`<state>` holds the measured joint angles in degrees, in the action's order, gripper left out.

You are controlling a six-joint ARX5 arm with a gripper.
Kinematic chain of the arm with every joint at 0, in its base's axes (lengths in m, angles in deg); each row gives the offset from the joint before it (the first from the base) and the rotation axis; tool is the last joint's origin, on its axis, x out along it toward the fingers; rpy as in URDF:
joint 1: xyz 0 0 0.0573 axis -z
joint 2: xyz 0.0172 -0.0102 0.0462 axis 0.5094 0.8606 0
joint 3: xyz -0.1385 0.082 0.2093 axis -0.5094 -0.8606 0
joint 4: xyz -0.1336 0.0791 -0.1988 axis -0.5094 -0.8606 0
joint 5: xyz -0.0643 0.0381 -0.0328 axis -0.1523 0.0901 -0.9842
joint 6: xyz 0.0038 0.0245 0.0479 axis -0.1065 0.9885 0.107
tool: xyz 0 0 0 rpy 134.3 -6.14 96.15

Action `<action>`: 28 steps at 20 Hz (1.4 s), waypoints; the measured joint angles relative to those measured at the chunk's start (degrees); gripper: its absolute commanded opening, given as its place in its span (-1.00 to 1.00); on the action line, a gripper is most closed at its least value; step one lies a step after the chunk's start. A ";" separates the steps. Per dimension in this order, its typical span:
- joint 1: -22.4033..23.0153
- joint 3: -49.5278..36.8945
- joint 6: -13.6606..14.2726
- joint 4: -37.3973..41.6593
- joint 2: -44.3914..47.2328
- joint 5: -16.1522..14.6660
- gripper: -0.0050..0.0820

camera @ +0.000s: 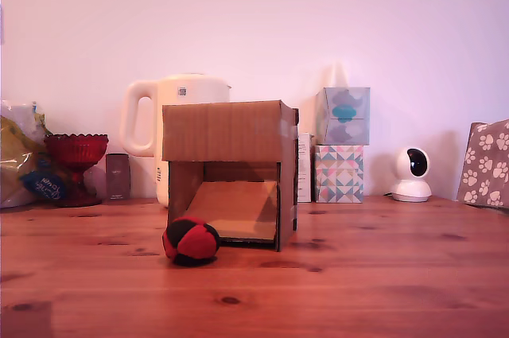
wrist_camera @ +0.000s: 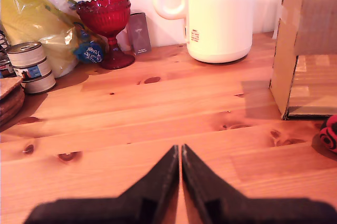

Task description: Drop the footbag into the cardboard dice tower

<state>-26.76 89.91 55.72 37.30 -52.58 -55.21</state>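
Observation:
The footbag [camera: 191,241], a small ball of red and black panels, rests on the wooden table just in front of the dice tower's front left corner in the exterior view. A sliver of the footbag [wrist_camera: 330,134] shows at the edge of the wrist view. The cardboard dice tower [camera: 229,171] is a brown box with a front opening and a sloped ramp inside; its side wall [wrist_camera: 305,50] appears in the wrist view. My gripper [wrist_camera: 180,153] hovers low over bare table, its black fingers pressed together with nothing between them. It stands well apart from the footbag and does not show in the exterior view.
A white kettle [wrist_camera: 218,13] stands behind the tower. A red glass goblet [wrist_camera: 107,26], a small dark box [wrist_camera: 138,32], a yellow bag [wrist_camera: 31,23] and stacked tins [wrist_camera: 30,66] crowd the far side. Tissue boxes [camera: 340,147], a white camera [camera: 412,173] and a paw-print box [camera: 485,165] line the back.

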 measured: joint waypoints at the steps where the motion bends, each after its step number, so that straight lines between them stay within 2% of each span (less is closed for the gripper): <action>1: 0.00 0.00 -0.02 0.00 0.00 0.00 -0.93; 7: 0.00 0.00 -0.07 0.04 0.00 -0.02 -0.93; 12: 0.00 0.37 -3.28 3.37 0.00 -1.68 -0.93; 15: 0.02 3.50 -6.93 2.99 0.02 -6.43 -0.93; 18: 0.28 8.35 -10.69 3.48 1.05 -12.85 -0.93; 21: 2.03 10.38 -11.80 3.74 7.43 -20.24 -0.93; 25: 5.49 10.45 -11.63 5.99 18.18 -24.79 -0.93; 28: 9.55 10.47 -10.60 10.16 26.47 -25.68 -0.93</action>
<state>-17.21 100.38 45.12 47.46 -26.11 -80.89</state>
